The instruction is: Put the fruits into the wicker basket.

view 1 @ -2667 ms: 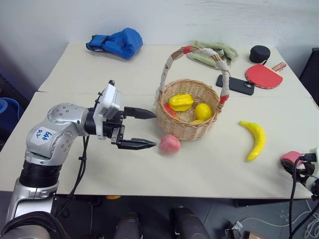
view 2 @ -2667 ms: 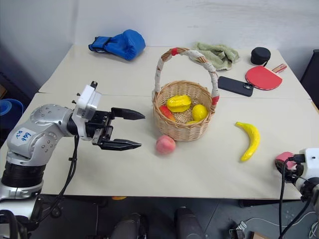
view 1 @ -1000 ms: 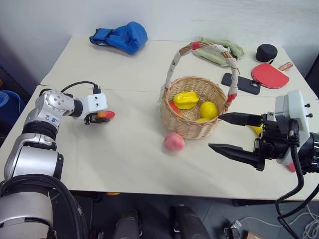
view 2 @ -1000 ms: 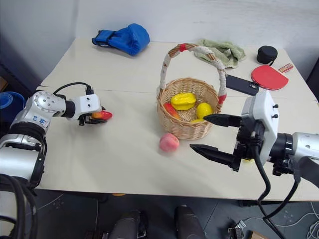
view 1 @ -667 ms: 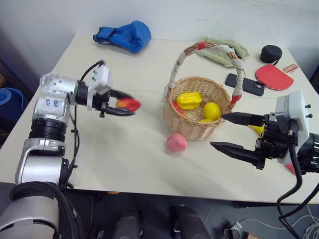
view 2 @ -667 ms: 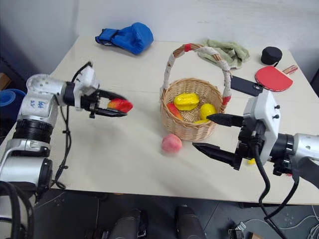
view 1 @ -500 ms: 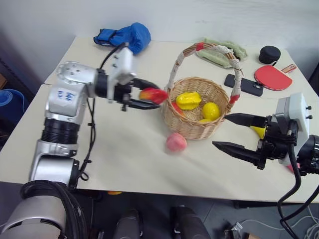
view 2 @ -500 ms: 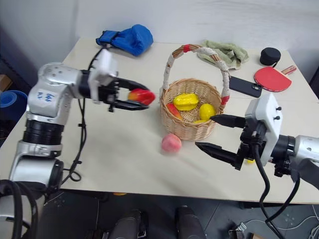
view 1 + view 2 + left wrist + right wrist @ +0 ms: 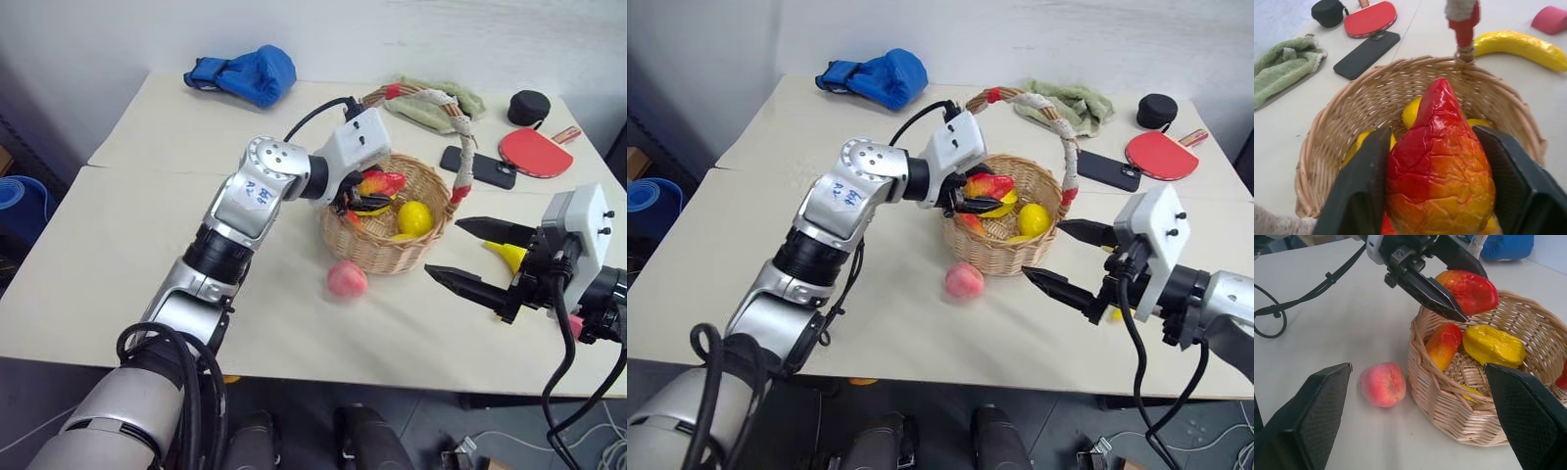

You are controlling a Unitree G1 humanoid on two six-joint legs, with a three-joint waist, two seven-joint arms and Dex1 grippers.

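Left gripper reaches over the near rim of the round light-brown wicker basket, its two black fingers set on either side of a red-and-orange pear-shaped toy fruit hanging just above the yellow fruits already inside; whether the jaws are gripping or letting go cannot be told. On the pale table just beside the basket's front wall lies a round pink peach, not yet collected. Further right, the right gripper hovers wide open and empty near the basket, with the curved yellow banana partly hidden behind it. If the red fruit is released this close to the rim, it may bounce out, and the right fingers could nudge the basket.
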